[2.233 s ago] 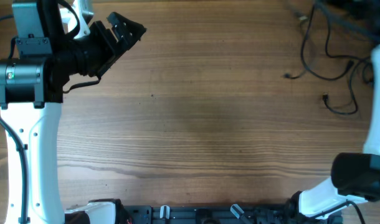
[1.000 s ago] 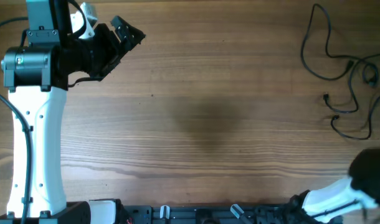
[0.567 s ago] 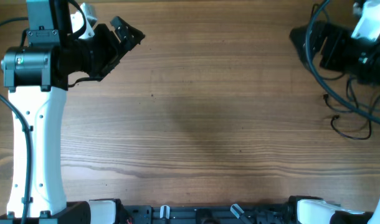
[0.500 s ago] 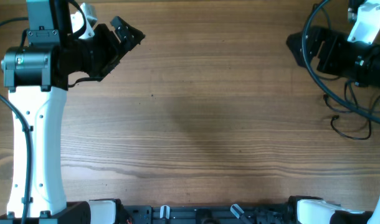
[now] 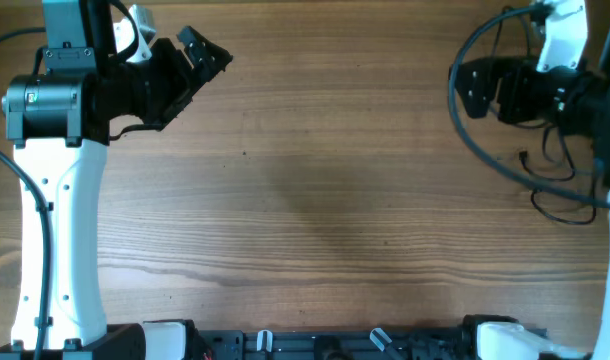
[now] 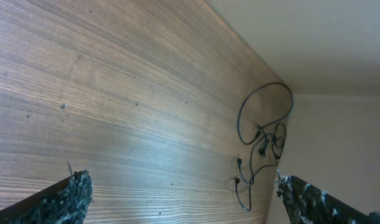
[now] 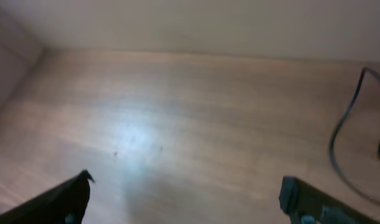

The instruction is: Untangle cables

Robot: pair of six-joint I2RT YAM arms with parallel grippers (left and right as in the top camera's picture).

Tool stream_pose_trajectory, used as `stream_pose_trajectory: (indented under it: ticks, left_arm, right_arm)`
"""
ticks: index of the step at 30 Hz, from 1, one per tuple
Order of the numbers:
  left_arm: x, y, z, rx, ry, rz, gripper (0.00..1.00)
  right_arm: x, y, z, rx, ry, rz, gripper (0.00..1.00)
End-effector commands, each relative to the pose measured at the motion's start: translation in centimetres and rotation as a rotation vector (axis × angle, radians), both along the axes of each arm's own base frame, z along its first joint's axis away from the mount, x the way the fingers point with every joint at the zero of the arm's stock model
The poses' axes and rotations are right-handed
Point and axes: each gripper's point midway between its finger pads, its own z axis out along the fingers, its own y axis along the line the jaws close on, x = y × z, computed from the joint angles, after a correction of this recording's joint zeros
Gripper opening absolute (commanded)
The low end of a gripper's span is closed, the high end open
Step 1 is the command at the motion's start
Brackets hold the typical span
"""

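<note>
The cables (image 5: pixel 525 157) are thin black cords lying tangled at the table's right side, partly hidden under my right arm. In the left wrist view the cables (image 6: pixel 263 138) show far off as loops with small plugs. My right gripper (image 5: pixel 465 88) hangs open just left of the tangle, pointing left, with nothing between its fingers. In the right wrist view my right gripper (image 7: pixel 187 186) frames bare, blurred wood, and a dark cord (image 7: pixel 342 146) curves at the right edge. My left gripper (image 5: pixel 210 48) is open at the far left, well away from the cables; the left gripper (image 6: pixel 182 186) holds nothing.
The wooden table (image 5: pixel 315 200) is bare between the arms. A thick black arm cable (image 5: pixel 452 95) arcs around my right gripper. A black rail (image 5: pixel 315 345) runs along the front edge. A pale wall (image 6: pixel 314 43) stands behind the table.
My right arm has swung in from the upper right over the cables and slid leftward. The left arm has lowered and turned slightly.
</note>
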Motion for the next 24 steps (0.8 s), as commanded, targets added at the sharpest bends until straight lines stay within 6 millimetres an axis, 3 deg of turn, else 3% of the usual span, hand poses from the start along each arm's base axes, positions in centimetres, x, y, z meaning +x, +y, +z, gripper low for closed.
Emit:
stream_pose_trajectory:
  ticks: [1, 7, 12, 17, 24]
  left_arm:
    - [0.1, 0.2, 0.3, 0.015, -0.019, -0.008, 1.00]
    - [0.1, 0.2, 0.3, 0.015, -0.019, -0.008, 1.00]
    - [0.2, 0.2, 0.2, 0.015, -0.018, -0.008, 1.00]
    - [0.2, 0.2, 0.2, 0.015, -0.018, -0.008, 1.00]
    - [0.1, 0.2, 0.3, 0.015, -0.019, -0.008, 1.00]
  right_arm:
    - [-3.0, 0.6, 1.7, -0.088, -0.231, 0.054, 1.00]
    - [-6.9, 0.6, -0.9, -0.233, -0.600, 0.090, 1.00]
    - [-9.8, 0.6, -6.3, -0.270, -0.753, 0.082, 1.00]
    - [-10.8, 0.6, -11.2, -0.197, -0.788, 0.051, 1.00]
    - [-10.7, 1.0, -15.1, -0.199, -0.866, 0.050, 1.00]
